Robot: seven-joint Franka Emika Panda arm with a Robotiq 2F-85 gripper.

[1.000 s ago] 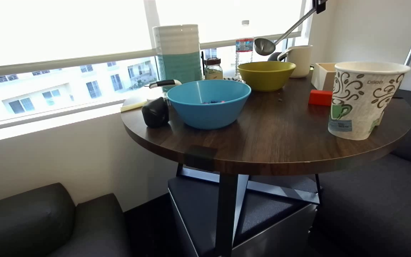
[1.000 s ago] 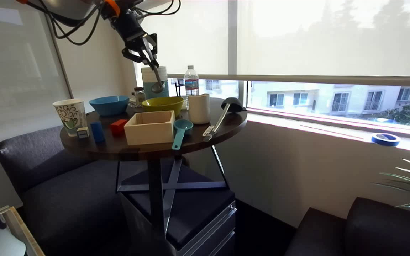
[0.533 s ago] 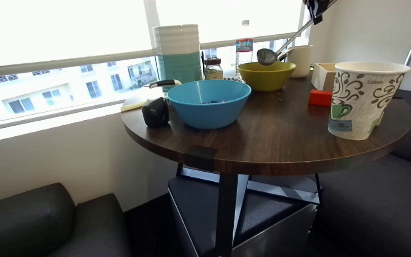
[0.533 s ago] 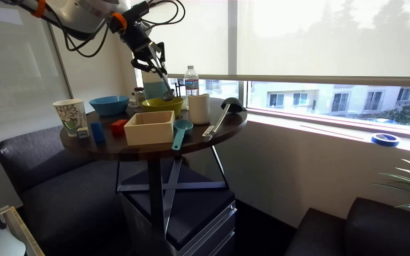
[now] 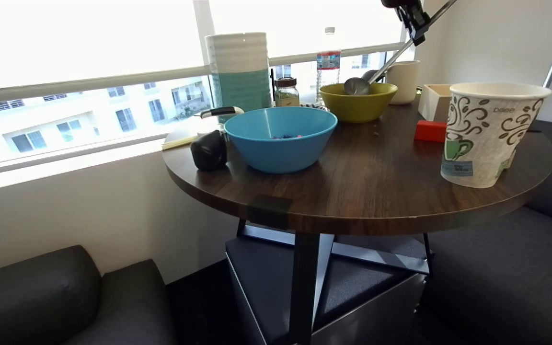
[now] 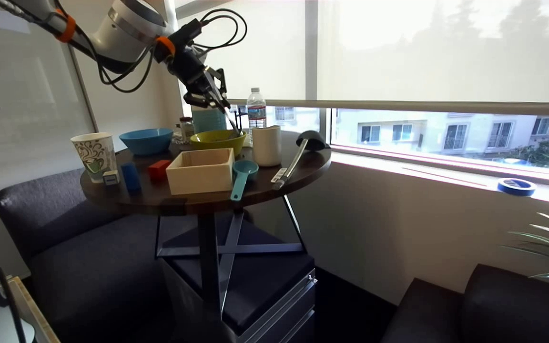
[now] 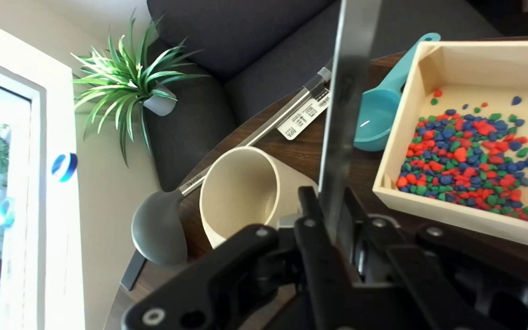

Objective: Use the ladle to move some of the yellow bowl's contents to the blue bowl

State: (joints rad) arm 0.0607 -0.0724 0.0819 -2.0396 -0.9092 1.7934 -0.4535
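The black end effector (image 6: pixel 223 105) is pinching the silver metal ladle (image 5: pixel 356 86), whose cup is sitting partly within the mustard-yellow round bowl (image 5: pixel 357 108). In an exterior view, the turquoise-blue round bowl (image 5: pixel 281 151) is standing nearer the front edge of the counter (image 5: pixel 376 177).

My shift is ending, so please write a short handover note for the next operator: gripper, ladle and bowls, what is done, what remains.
Gripper: shut on the ladle, by its handle.
Things: the ladle's cup is in the mouth of the yellow bowl; whether it holds anything, the views do not show. The blue bowl stands apart, with some small pieces inside; where they came from, I cannot tell.
Done: ladle gripped, cup at the yellow bowl.
Left: probably scoop, lift level, carry to the blue bowl and tip out there.
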